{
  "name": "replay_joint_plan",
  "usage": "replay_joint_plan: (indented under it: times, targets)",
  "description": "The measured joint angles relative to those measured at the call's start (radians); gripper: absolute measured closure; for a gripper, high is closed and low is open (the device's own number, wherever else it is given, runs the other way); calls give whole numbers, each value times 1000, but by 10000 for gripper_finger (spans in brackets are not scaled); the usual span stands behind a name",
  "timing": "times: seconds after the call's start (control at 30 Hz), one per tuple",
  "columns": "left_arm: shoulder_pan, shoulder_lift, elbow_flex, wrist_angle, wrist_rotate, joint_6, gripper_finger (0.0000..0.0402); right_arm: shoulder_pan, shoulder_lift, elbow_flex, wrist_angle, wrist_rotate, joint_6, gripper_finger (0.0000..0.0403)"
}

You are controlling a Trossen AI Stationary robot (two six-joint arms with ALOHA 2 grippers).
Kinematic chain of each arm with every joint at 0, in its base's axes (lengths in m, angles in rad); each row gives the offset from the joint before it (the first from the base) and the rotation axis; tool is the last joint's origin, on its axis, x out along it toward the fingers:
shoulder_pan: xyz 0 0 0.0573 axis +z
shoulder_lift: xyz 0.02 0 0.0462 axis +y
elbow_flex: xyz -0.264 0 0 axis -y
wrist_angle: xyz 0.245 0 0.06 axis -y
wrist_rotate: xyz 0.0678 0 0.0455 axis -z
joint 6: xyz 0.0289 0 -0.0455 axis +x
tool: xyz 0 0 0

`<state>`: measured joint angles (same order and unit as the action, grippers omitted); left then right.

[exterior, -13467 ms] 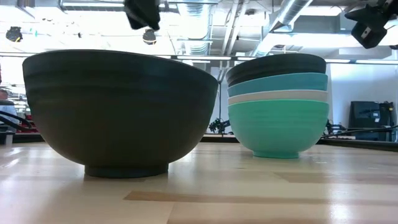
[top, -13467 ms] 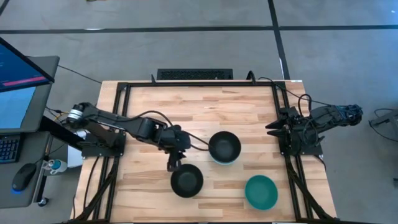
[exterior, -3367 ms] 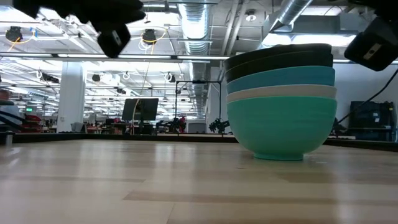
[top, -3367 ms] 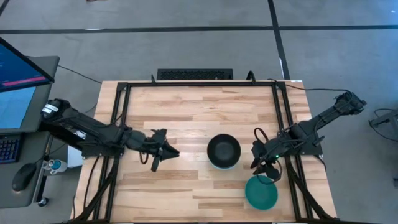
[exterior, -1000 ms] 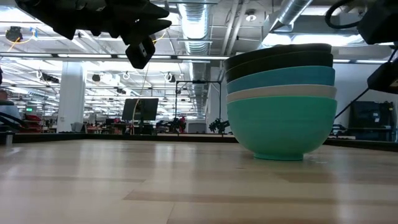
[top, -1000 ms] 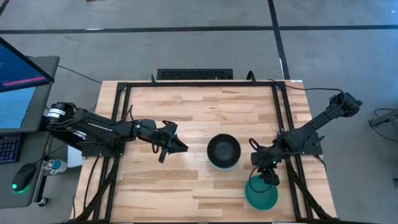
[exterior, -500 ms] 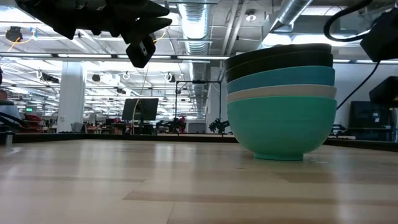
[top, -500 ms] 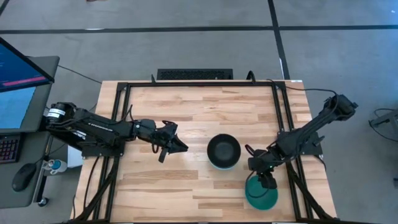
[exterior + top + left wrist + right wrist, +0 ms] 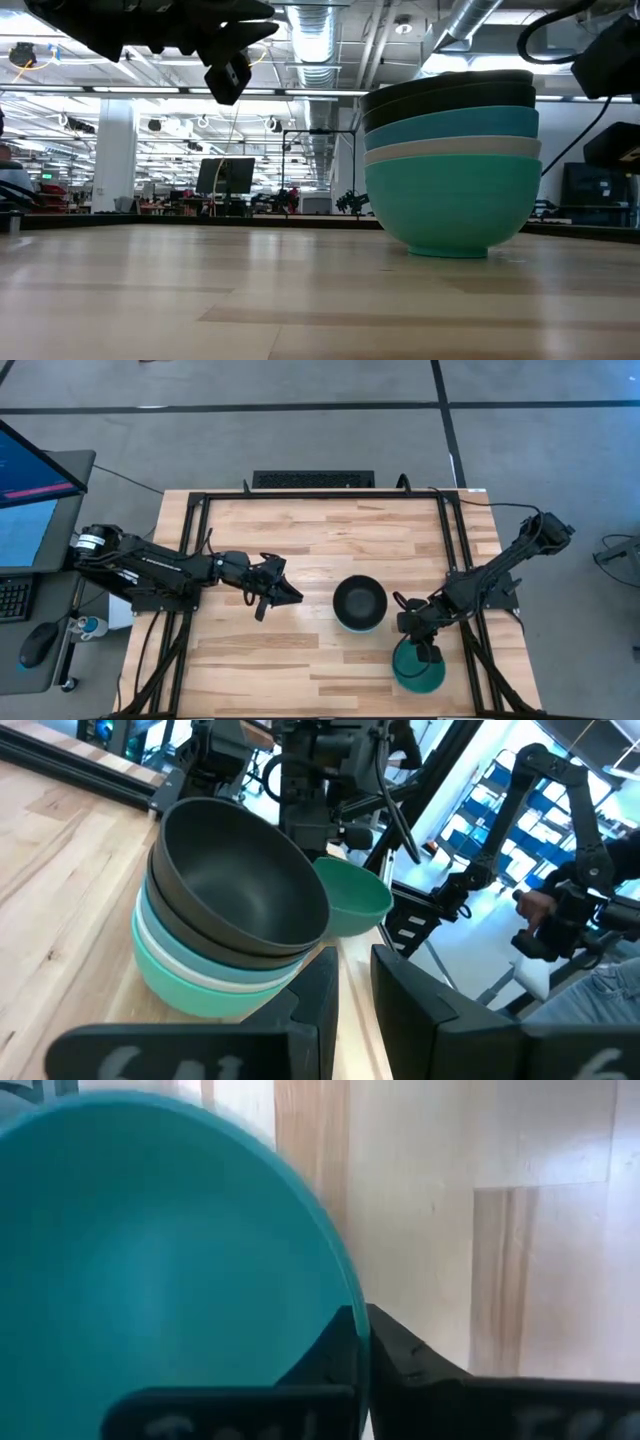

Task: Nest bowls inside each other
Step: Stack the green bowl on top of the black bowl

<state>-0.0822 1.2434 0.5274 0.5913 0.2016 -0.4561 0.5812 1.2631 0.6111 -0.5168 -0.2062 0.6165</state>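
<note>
Several bowls sit nested in a stack at mid-table, a black one on top; the low view shows the stack resting on a turquoise bottom bowl. A teal green bowl stands apart near the table's front right, also seen past the stack in the left wrist view. My right gripper is shut on it. My left gripper hovers above the table left of the stack, slightly open and holding nothing; its wrist view shows the stack to the left of its fingers. My right gripper pinches the teal green bowl's rim on the bowl's far side. One finger is inside the bowl and the other outside. The fingers slant down from above and from the table's right. Whether the bowl's foot is on the table, I cannot tell.
A black frame runs around the wooden table top. Bare wood lies at the near left and behind the stack. A monitor and a mouse stand off the table's left side.
My right gripper has gone a little toward the table's left edge, down onto the teal green bowl's far rim, and has shut on it. The bowl has shifted slightly with it. The stack has not moved.
</note>
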Motion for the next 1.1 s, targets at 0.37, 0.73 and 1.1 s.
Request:
replay_joint_plan:
  times: [0.37,0.73,1.1]
  targets:
    - [0,0,0,2,-6,-26,347,1,0,43,-79,65,8,391]
    - [0,0,0,2,-32,-27,347,1,-1,331,-411,203,-4,392]
    - [0,0,0,4,-33,-38,347,-83,-1,658,-705,448,-23,392]
